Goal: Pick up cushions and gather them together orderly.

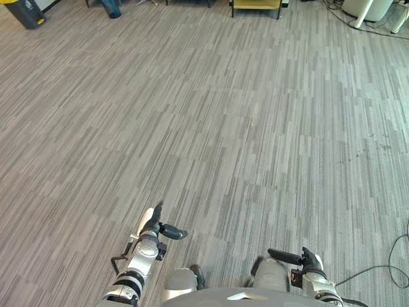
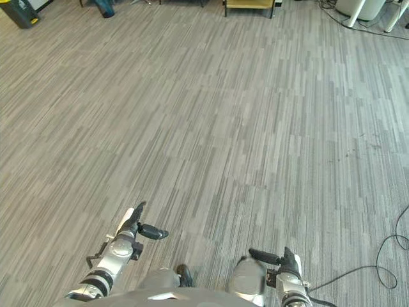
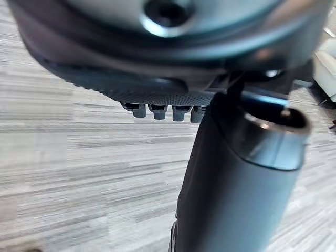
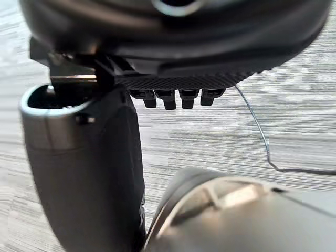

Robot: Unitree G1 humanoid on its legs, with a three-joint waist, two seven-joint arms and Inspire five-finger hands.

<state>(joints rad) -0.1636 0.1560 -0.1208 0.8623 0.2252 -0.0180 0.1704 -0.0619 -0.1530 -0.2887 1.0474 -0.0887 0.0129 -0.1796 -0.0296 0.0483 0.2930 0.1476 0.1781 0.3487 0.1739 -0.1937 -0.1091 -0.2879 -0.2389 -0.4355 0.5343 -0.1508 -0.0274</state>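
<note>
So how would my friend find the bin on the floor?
Look across the grey striped carpet to its far left corner. The bin stands there, with a dark teal object to its right. It alone is black with a yellow patch.

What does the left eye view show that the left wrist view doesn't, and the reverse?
Left eye view: the right hand, open, plus a dark bin and a yellow-shelved stand at the far end. Left wrist view: a row of fingertips up close and a white object in the background. Both: the left hand, open, over grey striped carpet.
</note>
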